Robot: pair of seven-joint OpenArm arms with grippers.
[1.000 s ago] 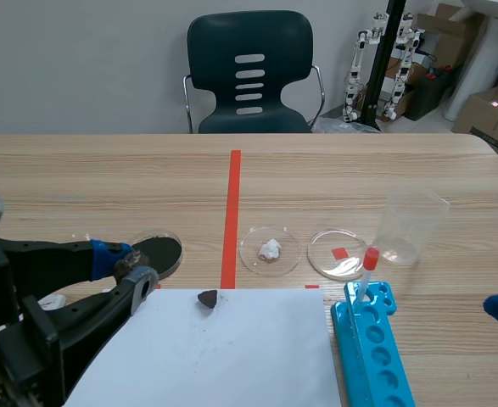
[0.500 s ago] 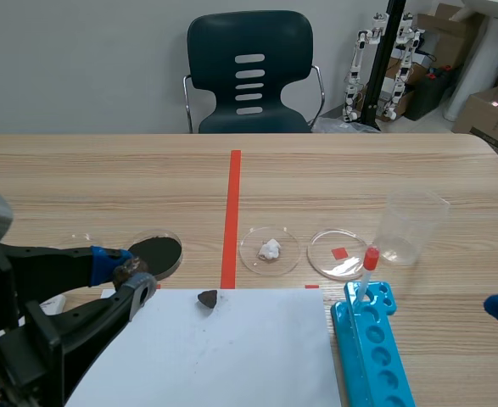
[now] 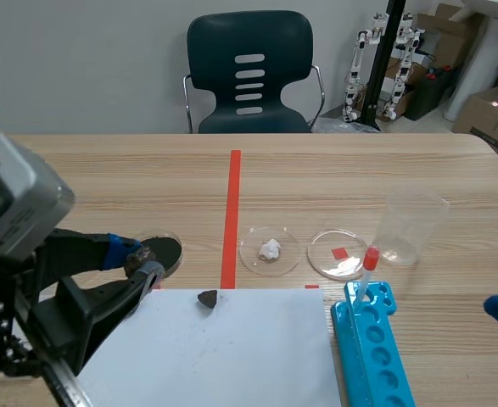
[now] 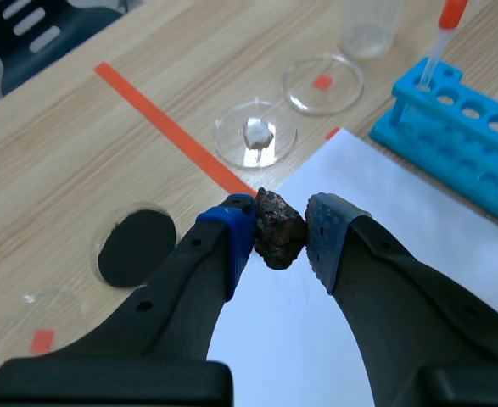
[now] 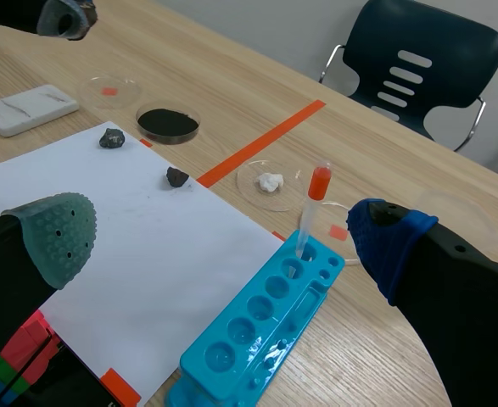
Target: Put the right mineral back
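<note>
My left gripper (image 4: 281, 237) is shut on a rough dark brown mineral (image 4: 277, 241), held above the far left corner of the white paper (image 4: 376, 254). In the scene view the left gripper (image 3: 142, 260) hangs just in front of the dish of black powder (image 3: 161, 252). A small dark mineral (image 3: 207, 298) lies on the paper's far edge. The right wrist view shows a second dark mineral (image 5: 111, 137) near the paper's corner. A white mineral (image 3: 270, 248) sits in its own dish. My right gripper (image 5: 223, 237) is open and empty to the right of the blue rack (image 5: 265, 314).
An empty dish with a red mark (image 3: 338, 253), a clear beaker (image 3: 411, 225) and the blue rack (image 3: 372, 348) with a red-capped pipette (image 3: 369, 263) stand at the right. Left of the paper lie a white streak plate (image 5: 28, 108) and another empty dish (image 5: 113, 87).
My left arm has moved a little, and its gripper has carried the dark mineral slightly toward the black dish. The right arm has not moved.
</note>
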